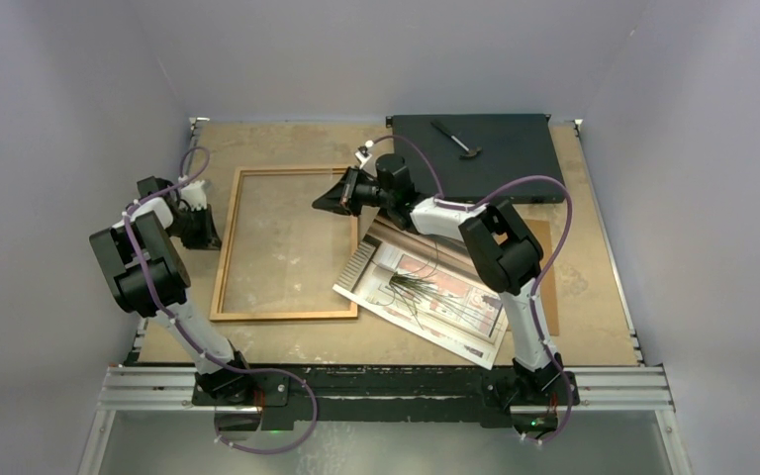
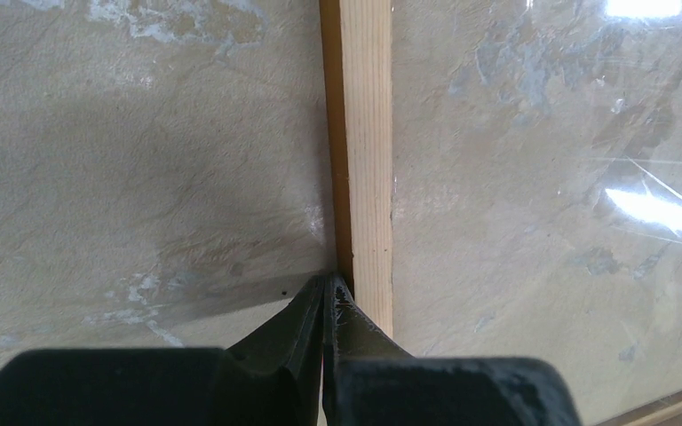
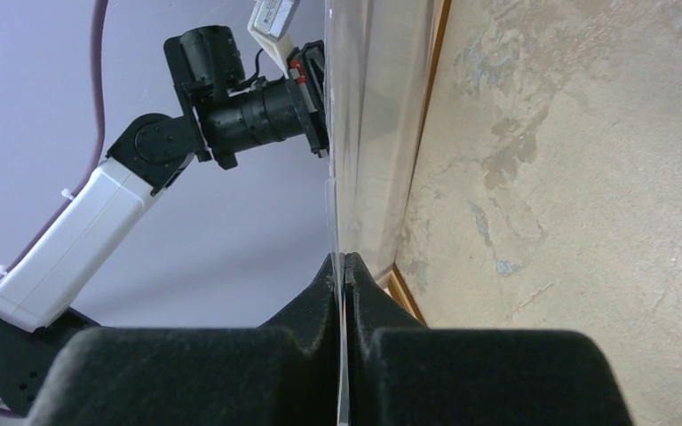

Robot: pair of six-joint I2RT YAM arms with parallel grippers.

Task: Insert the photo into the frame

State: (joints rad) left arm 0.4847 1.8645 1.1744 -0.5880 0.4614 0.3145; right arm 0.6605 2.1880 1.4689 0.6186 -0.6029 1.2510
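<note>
The frame (image 1: 282, 315), thin orange-brown wood, lies flat at centre left. My left gripper (image 1: 213, 236) is shut and empty, with its tips (image 2: 327, 282) against the outer side of the frame's left rail (image 2: 368, 160). My right gripper (image 1: 325, 201) hovers at the frame's upper right. It is shut on the edge of the clear pane (image 3: 364, 133), which runs edge-on up from my tips (image 3: 344, 259), beside the frame's corner (image 3: 406, 295). The photo (image 1: 411, 297) lies face up, tilted, right of the frame and partly under my right arm.
A black flat box (image 1: 495, 158) with a small hammer-like tool (image 1: 455, 139) on it sits at the back right. A brown hardboard sheet (image 1: 546, 277) shows from under the photo. Grey walls enclose the table on three sides.
</note>
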